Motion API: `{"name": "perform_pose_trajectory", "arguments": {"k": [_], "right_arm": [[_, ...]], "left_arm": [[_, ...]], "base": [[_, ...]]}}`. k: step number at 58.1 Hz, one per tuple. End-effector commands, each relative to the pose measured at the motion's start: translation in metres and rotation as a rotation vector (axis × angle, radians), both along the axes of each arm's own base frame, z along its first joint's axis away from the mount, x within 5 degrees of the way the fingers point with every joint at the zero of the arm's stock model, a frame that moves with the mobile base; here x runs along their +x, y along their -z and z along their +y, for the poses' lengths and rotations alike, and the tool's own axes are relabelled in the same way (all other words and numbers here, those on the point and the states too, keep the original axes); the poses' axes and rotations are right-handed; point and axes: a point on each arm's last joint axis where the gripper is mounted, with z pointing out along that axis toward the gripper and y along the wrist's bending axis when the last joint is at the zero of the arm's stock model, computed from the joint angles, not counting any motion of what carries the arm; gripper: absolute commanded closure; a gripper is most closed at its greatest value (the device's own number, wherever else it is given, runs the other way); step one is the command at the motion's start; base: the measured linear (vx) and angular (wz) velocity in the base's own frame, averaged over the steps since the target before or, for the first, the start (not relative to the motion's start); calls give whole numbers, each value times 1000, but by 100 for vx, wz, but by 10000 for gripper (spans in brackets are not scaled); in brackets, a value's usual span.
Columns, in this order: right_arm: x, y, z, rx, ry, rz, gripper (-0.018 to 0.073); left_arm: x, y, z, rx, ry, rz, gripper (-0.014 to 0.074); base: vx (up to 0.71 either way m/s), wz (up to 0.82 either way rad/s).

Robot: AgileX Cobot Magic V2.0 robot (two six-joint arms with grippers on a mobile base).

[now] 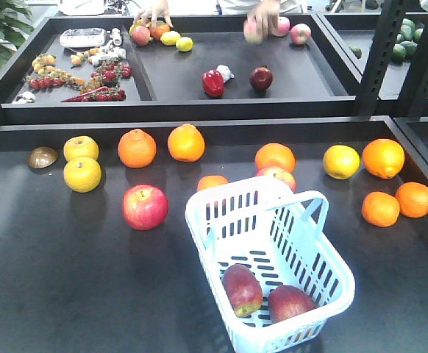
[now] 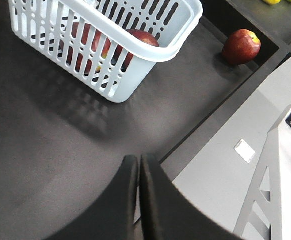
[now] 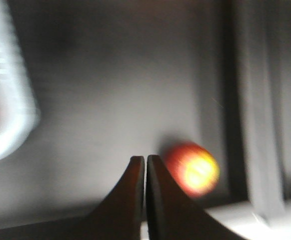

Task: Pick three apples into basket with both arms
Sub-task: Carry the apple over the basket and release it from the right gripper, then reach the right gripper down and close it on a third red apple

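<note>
On the dark desk in the front view we see a red apple left of the pale basket, which holds two maroon apples. Only the wrist views show claws: left claw and right claw both closed, empty, an apple just right of the latter.

A dark table carries the basket, an apple and oranges.

Dark red apples in pale slotted basket
</note>
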Motion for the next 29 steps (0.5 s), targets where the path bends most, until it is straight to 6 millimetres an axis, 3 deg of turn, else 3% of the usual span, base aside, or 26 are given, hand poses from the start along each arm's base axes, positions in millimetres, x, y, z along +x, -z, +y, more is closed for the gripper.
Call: {"name": "perform_pose_trajectory", "arguments": {"k": [1, 9, 22, 29], "right_arm": [[-12, 2, -38, -35, 117, -11, 546], [-20, 19, -67, 75, 222, -32, 420], [-14, 50, -92, 165, 299, 111, -7], [-9, 69, -103, 127, 343, 230, -169]], "left_arm": [[4, -9, -2, -45, -30, -13, 603], [4, -9, -2, -45, -29, -13, 603], [3, -9, -2, -45, -27, -11, 603], [3, -9, -2, -45, -27, -11, 603]], "base": [[0, 0], [0, 0], [0, 0], [0, 0]]}}
